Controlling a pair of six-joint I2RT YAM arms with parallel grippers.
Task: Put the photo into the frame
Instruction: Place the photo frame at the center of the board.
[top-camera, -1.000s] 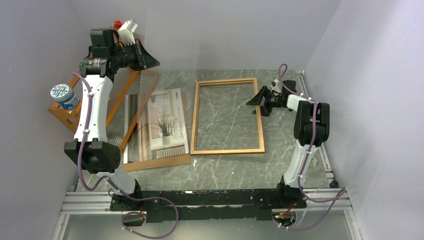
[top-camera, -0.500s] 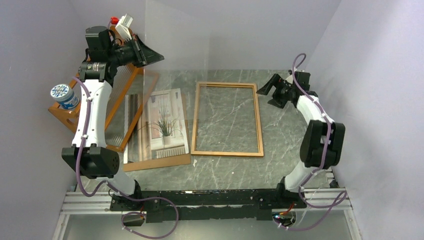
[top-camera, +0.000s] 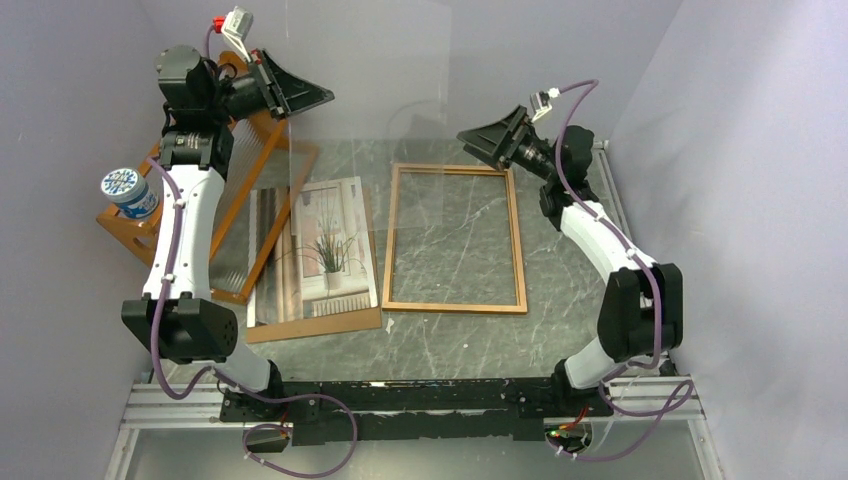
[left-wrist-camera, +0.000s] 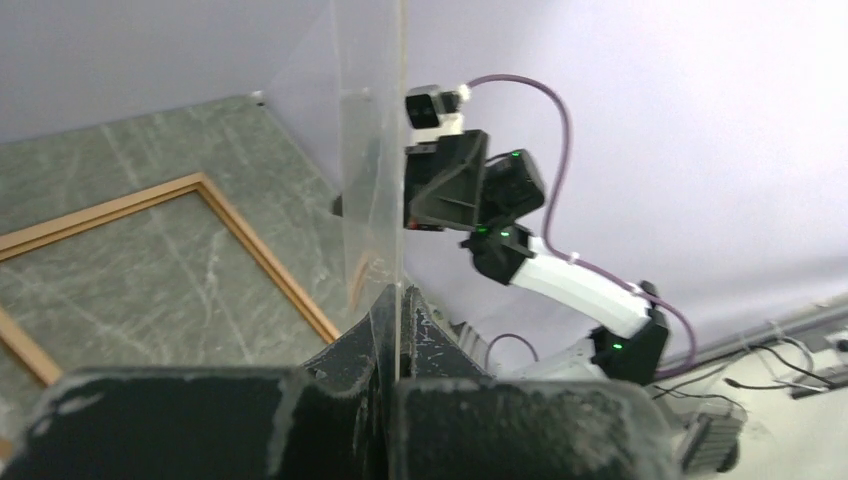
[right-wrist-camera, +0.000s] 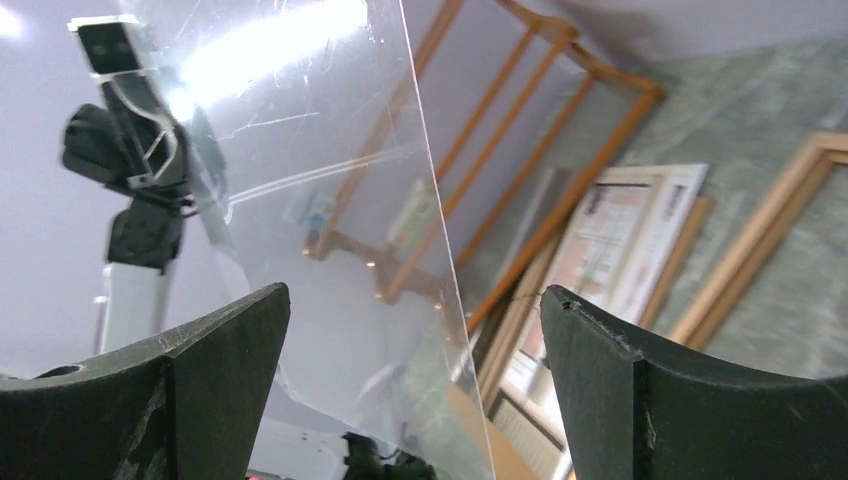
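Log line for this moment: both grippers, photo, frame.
left gripper: shut on clear pane, upright | right gripper: open, facing pane edge | photo: on backing board | frame: empty

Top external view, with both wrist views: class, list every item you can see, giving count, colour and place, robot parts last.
thin rectangular wooden frame: one, orange-brown, flat on the table, centre.
paper photo of a potted plant: one, beige and green, left of the frame.
flat backing board: one, brown, under the photo.
clear rigid plastic sheet: one, transparent, held upright above the table.
slatted wooden rack: one, orange, far left.
patterned round tub: one, blue and white, on the rack.
marbled table: one, grey-green.
left pincer: one, black, shut on the sheet.
right pincer: one, black, open, facing the sheet's free edge.
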